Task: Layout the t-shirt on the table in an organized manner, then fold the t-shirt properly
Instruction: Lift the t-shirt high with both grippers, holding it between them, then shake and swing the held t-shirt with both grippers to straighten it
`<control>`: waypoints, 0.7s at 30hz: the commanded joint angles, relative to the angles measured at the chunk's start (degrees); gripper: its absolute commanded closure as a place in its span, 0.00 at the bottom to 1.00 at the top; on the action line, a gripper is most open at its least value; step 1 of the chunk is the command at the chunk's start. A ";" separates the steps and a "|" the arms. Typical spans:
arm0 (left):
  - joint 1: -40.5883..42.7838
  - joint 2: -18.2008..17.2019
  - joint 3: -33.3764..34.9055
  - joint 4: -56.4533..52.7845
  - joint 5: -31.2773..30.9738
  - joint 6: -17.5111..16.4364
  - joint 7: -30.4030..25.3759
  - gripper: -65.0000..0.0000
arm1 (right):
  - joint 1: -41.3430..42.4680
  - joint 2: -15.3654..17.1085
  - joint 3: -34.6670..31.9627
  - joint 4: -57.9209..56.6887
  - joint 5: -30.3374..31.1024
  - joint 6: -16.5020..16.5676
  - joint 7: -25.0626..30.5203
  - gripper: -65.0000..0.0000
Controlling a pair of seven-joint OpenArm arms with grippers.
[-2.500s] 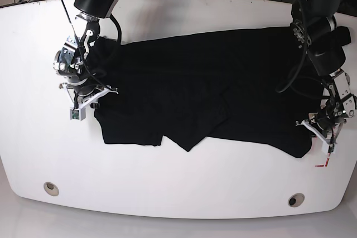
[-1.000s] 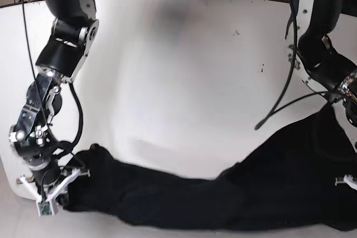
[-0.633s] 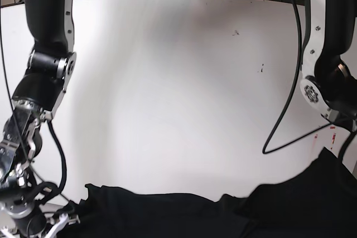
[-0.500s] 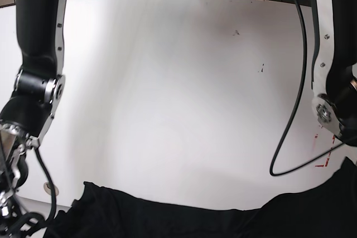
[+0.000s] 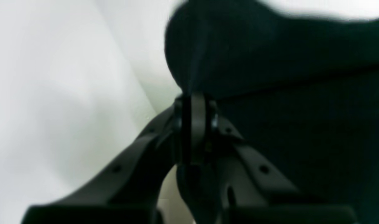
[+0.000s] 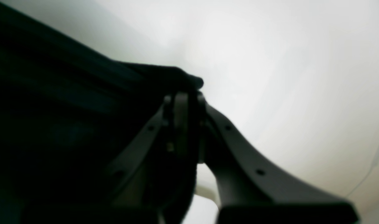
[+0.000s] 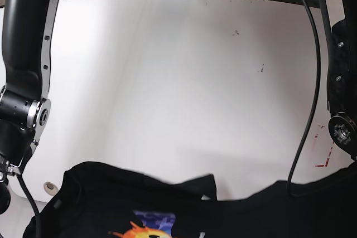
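Note:
The black t-shirt (image 7: 100, 199) hangs across the bottom of the base view, lifted near the camera, with its colourful graphic (image 7: 148, 226) showing. In the left wrist view my left gripper (image 5: 194, 102) is shut on a fold of the black t-shirt (image 5: 270, 46). In the right wrist view my right gripper (image 6: 183, 99) is shut on an edge of the t-shirt (image 6: 68, 124). Both grippers are out of the base view; only the arms show at its left (image 7: 25, 82) and right (image 7: 337, 82) edges. The white table (image 7: 178, 82) lies beyond the shirt.
A round metal grommet (image 7: 50, 185) sits near the table's front left. A red mark (image 7: 322, 163) is at the right, by a black cable (image 7: 312, 82) hanging from the right-hand arm. Small dark specks (image 7: 260, 69) dot the tabletop. Cables lie on the floor beyond the far edge.
Both arms pulled the t-shirt from the table's middle to its front edge and raised it toward the camera. The printed graphic has come into view.

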State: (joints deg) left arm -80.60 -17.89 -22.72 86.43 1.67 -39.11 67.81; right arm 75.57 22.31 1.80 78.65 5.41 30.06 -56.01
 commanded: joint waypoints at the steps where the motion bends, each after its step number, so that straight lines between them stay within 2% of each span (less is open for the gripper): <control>1: -2.52 -2.02 0.00 0.91 1.45 0.56 -1.57 1.00 | 2.28 0.77 0.44 0.51 -2.11 -1.10 0.49 1.00; 7: -0.77 -2.55 0.00 0.91 1.45 0.48 -1.39 1.00 | 0.52 0.95 0.79 1.83 -2.11 -1.10 0.32 1.00; 12: 0.47 -2.73 -0.09 1.00 1.45 0.48 -1.22 1.00 | -2.12 2.44 0.88 5.35 -1.67 -1.10 -2.76 1.00; 16: 3.98 -4.31 -0.53 3.02 1.45 0.39 -1.04 1.00 | -6.16 2.79 0.88 10.01 -1.67 -1.10 -3.73 1.00; 21: 8.91 -4.22 -0.80 5.57 1.36 0.39 0.45 1.00 | -13.37 3.15 3.96 16.07 -1.67 -1.01 -5.75 1.00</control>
State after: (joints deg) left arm -71.57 -21.08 -23.03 90.67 0.12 -39.48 67.75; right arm 62.87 24.32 3.77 92.31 6.79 30.04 -60.05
